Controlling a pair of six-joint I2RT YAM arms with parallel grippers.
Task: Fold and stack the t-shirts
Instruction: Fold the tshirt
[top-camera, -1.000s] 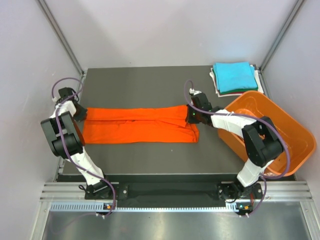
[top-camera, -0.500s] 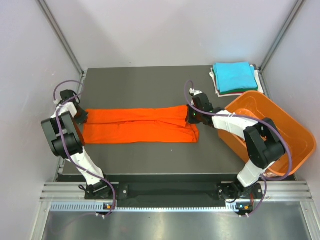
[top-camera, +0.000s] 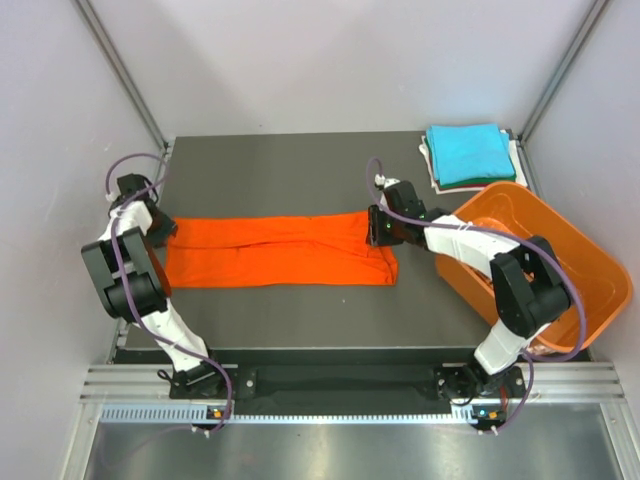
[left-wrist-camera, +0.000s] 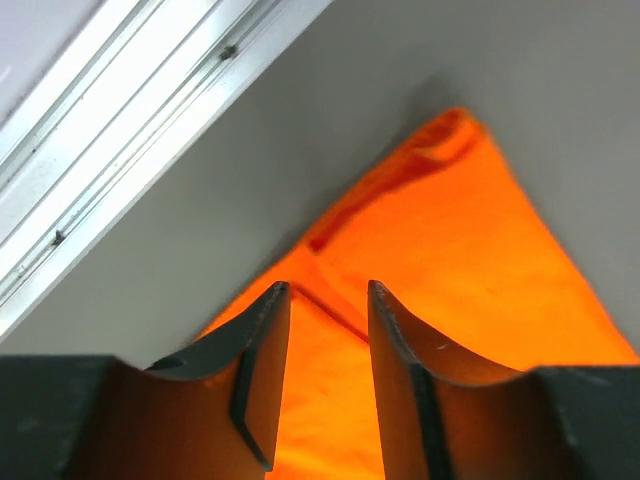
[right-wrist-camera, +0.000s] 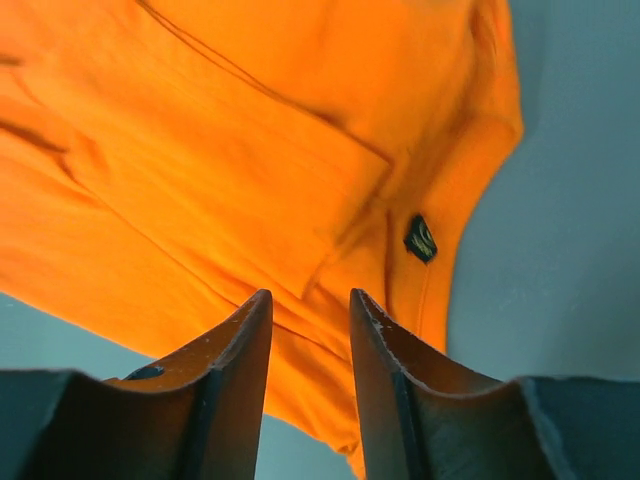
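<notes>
The bright orange t-shirt lies flat on the dark table as a long folded strip running left to right. My left gripper is over its left end, and in the left wrist view the jaws stand apart above the orange cloth with nothing between them. My right gripper is over the shirt's right end. In the right wrist view its jaws are also apart above the cloth, near a small dark label. A turquoise folded shirt tops a stack with white and dark shirts beneath, at the back right.
A rigid orange plastic basket sits tilted at the table's right edge, close to my right arm. A metal rail runs along the table's left edge beside my left gripper. Grey walls enclose the table at the back and sides.
My right wrist has shifted slightly back and left over the shirt's right end. My left gripper has barely moved at the left end. The shirt lies as before.
</notes>
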